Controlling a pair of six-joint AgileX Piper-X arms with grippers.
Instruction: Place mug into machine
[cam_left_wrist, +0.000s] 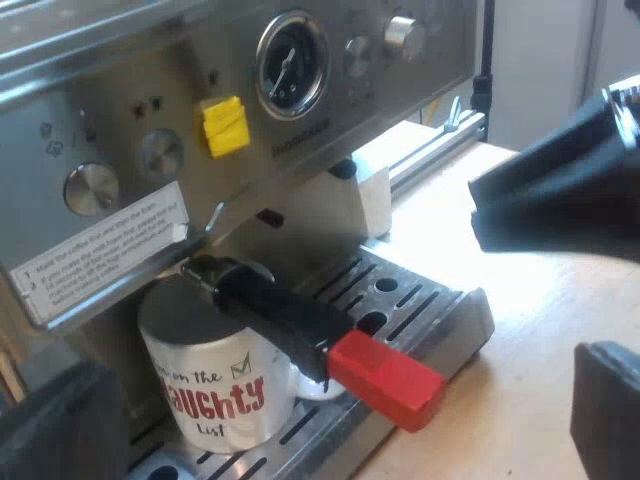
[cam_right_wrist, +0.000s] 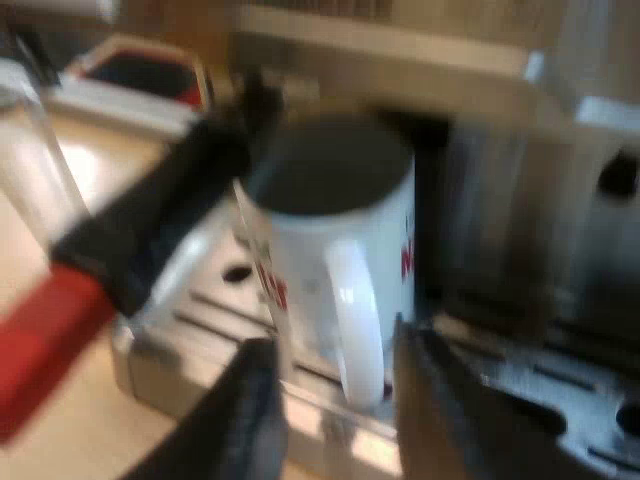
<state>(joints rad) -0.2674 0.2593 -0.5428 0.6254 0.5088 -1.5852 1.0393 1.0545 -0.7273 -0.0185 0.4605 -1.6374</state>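
Mug (cam_left_wrist: 215, 385) placement looks finished, as I judge it. The white mug with red "Naughty list" lettering stands upright on the slotted drip tray (cam_left_wrist: 425, 305) of the espresso machine (cam_left_wrist: 130, 90), directly beneath the metal holder (cam_left_wrist: 285, 315) locked into the machine's front. That spot makes sense, since coffee from the holder would fall straight into it.

Taking the machine's face as twelve o'clock, the mug's handle (cam_right_wrist: 360, 320) points out at about six, toward the right gripper (cam_right_wrist: 333, 350). The holder's dark grip crosses above the rim, and its red end (cam_left_wrist: 385, 380) sticks out past the tray at roughly seven. A handle turned outward is one that fingers can reach and let go of without fouling the holder.

The right gripper's fingers (cam_right_wrist: 255, 420) are apart, one to each side of the handle with gaps showing, gripping nothing. The left gripper (cam_left_wrist: 325, 360) is spread wide and empty, standing off from the tray's outer edge, probably just looking on.
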